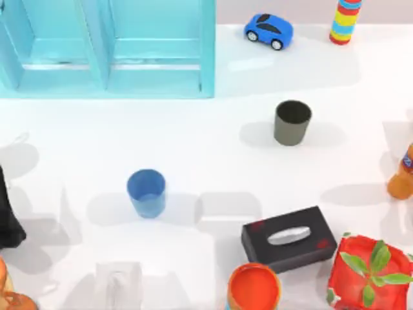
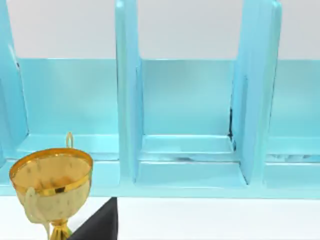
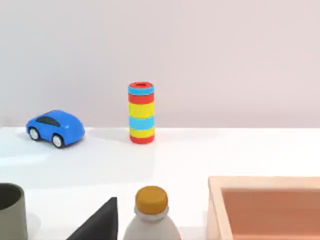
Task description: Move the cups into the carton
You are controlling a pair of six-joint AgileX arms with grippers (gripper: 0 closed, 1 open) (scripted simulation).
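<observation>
Place: rendered tabletop test scene, no real room
Surface: plain white table (image 1: pixel 193 148)
Backdrop: blank pale wall (image 3: pixel 200 50)
Clutter: toy car (image 1: pixel 268 30), tissue box (image 1: pixel 290 238), trophy (image 2: pixel 51 187), unrelated props

My two cups both stand upright on the white table, mouths open and empty. The bright blue cup (image 1: pixel 146 192) sits left of centre, nearer to me. The dark olive-grey cup (image 1: pixel 292 122) stands farther back and to the right — well apart from the blue one. The light blue carton (image 1: pixel 106 48) — open compartments split by upright dividers — lies at the far left.
</observation>
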